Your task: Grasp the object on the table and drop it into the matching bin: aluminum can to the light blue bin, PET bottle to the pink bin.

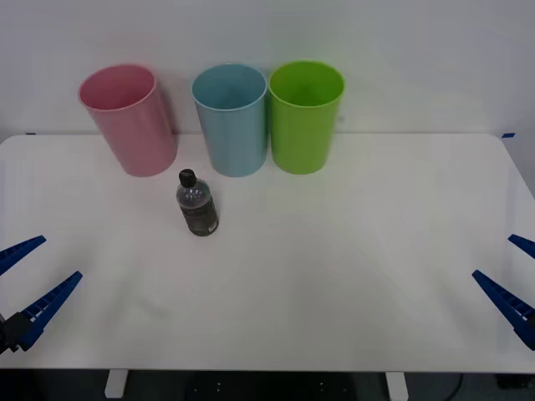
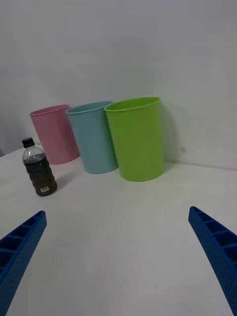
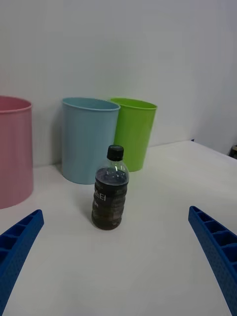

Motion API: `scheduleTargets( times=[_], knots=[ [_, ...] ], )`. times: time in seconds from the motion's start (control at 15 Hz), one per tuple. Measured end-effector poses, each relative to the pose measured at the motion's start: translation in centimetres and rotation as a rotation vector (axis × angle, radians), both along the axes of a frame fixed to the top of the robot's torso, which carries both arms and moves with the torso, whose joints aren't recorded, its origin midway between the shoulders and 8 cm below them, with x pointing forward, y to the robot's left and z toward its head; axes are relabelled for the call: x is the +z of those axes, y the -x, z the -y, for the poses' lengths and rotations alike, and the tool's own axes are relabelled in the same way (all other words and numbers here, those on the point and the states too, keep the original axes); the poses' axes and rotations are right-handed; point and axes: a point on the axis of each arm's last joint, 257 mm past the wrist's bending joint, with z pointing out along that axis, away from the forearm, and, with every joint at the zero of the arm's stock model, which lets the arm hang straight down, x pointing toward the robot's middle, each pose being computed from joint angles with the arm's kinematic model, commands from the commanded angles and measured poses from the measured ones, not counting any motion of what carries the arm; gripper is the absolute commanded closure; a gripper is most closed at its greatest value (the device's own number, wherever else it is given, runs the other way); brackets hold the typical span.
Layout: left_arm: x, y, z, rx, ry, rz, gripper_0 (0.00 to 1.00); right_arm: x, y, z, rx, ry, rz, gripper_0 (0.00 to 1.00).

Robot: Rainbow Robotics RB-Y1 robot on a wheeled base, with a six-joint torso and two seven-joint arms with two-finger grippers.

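The PET bottle [image 1: 197,205] [image 2: 39,170] [image 3: 110,190], clear with a black cap and dark label, stands upright on the white table [image 1: 334,251], in front of the gap between the pink bin [image 1: 129,121] [image 2: 53,133] [image 3: 12,148] and the light blue bin [image 1: 231,119] [image 2: 95,137] [image 3: 89,139]. My left gripper [image 1: 29,280] [image 3: 118,261] is open near the table's front left edge, well short of the bottle. At the front right edge my right gripper [image 1: 514,280] [image 2: 116,261] is open too, holding nothing.
A bright green bin [image 1: 305,115] [image 2: 137,138] [image 3: 133,131] stands right of the light blue bin; all three bins line the back of the table against a white wall. Bare tabletop lies between the grippers and the bottle.
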Motion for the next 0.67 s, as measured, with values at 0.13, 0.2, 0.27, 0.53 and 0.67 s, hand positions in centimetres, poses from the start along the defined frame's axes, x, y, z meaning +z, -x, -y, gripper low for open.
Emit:
scheduleTargets(
  times=[0.13, 0.2, 0.27, 0.53, 0.67],
  knots=[
    [0.00, 0.00, 0.00, 0.000, 0.000, 0.000, 0.00, 0.00, 0.00, 0.00, 0.000, 0.000, 0.000, 0.00],
    [0.00, 0.00, 0.00, 0.000, 0.000, 0.000, 0.00, 0.00, 0.00, 0.00, 0.000, 0.000, 0.000, 0.00],
    [-0.10, -0.06, 0.11, 0.005, 0.014, 0.000, 0.00, 0.00, 0.00, 0.00, 0.000, 0.000, 0.000, 0.00],
    [0.29, -0.36, 0.34, 0.011, 0.066, 0.012, 0.00, 0.00, 0.00, 0.00, 0.000, 0.000, 0.000, 0.00],
    [-0.02, -0.37, 0.03, 0.024, 0.063, 0.004, 0.00, 0.00, 0.00, 0.00, 0.000, 0.000, 0.000, 0.00]
  ],
)
